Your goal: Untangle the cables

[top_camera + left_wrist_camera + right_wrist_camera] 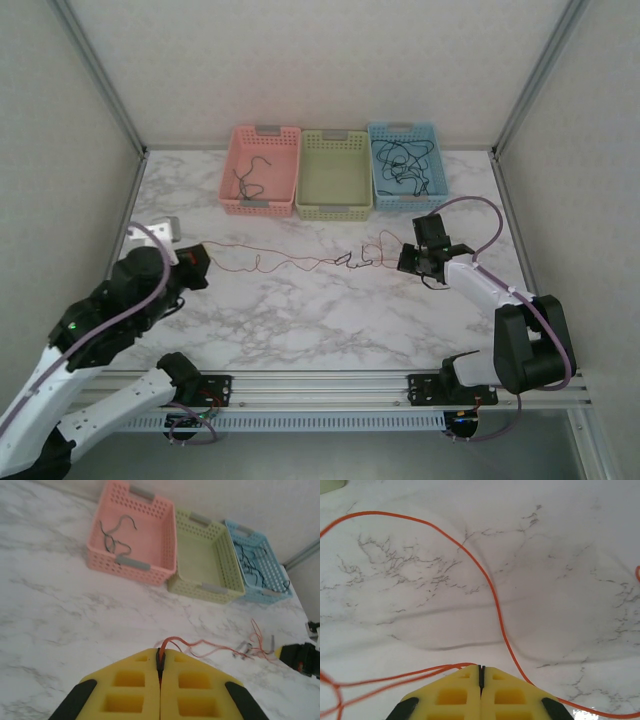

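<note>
Two ends of the cables (300, 262) were hidden between closed yellow pads (145, 700): the left gripper (197, 263) and the right gripper (412, 262) each pinched one end. The cables lay mid-table, long axis parallel to the near edge, spanning left to right. A knot (362, 258) beside the right gripper was too fine to resolve. Along the far edge, the pink basket (280, 208) held a dark wire (250, 178), the green basket (335, 212) sat between, and the blue basket (410, 200) held tangled black wires (400, 160).

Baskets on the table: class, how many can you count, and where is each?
3, side by side at the far edge of the table: pink basket left, green basket middle, blue basket right. None appears hidden.
</note>
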You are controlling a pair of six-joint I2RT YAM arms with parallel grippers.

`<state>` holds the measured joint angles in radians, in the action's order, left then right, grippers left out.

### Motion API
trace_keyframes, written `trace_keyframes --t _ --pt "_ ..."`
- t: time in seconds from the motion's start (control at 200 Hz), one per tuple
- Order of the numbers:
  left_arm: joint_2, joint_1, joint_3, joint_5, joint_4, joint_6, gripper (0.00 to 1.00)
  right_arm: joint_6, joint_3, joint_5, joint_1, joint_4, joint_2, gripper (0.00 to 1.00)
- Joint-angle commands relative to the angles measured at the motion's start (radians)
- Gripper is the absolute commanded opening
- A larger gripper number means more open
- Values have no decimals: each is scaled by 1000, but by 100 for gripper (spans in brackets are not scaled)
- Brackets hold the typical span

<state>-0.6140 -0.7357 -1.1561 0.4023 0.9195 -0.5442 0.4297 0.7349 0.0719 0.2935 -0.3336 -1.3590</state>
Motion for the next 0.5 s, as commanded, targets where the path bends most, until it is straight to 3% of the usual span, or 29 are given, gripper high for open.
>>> trace_keyframes --t 0.0,0.25,0.496 --pt "45 7 -113 178 145 98 0 -23 24 58 7 -22 -2 0" --pt "44 7 -273 344 249 187 0 -22 26 83 7 -33 -11 0" --pt "24 7 -191 80 150 181 0 -14 27 44 8 -16 1 0"
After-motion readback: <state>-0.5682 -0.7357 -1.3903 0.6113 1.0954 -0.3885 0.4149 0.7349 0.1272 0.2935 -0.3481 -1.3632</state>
